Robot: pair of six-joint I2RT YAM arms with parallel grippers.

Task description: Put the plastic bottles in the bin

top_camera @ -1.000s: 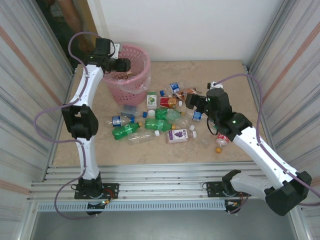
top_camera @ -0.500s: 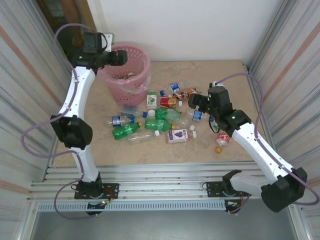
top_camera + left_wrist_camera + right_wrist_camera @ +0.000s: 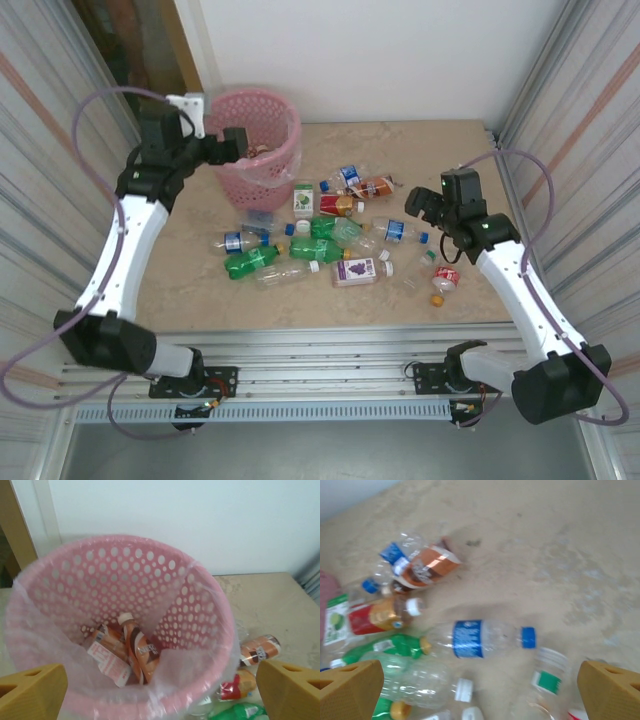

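Lying in the bin (image 3: pixel 150 575), two orange-brown bottles (image 3: pixel 137 647); left tool (image 3: pixel 160 687) and right tool (image 3: pixel 480 690) spread.

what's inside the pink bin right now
Two orange-brown bottles lie at the bottom of the bin, one with a white cap. The liner bunches over the near side, so anything under its folds is hidden.

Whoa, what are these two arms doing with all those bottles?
Two robot arms are clearing crushed plastic bottles off the table into a pink bin. The left gripper hangs open over the bin, where a couple of brown bottles already lie. The right gripper hovers open and empty above the pile, close to a clear blue-labelled bottle.
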